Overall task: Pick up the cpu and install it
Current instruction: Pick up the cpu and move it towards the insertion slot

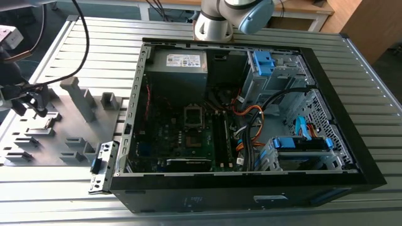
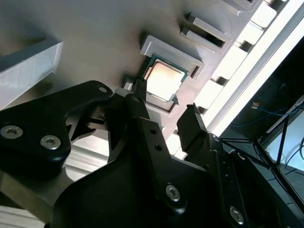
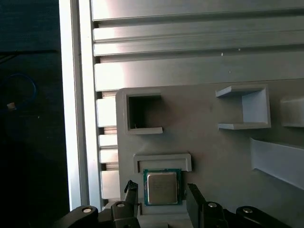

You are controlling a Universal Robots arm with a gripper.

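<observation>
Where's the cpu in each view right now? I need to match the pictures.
Exterior view: too small to tell; the gripper hangs over the tray at that view's left.
First wrist view: cpu lies flat in a tray pocket, between the open jaws.
Second wrist view: cpu in the same pocket, at the jaw tips.
Shared landmark: the pocket's raised lip along one cpu edge, in both wrist views.

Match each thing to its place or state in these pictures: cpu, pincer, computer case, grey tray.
1 cpu
2 pincer
3 computer case
4 grey tray

A side panel off, insides showing
B open, a finger each side of the cpu
C in a recess of the grey tray
D beside the computer case, on the exterior view's left

Pairs: 1-C, 2-B, 3-A, 4-D
</observation>
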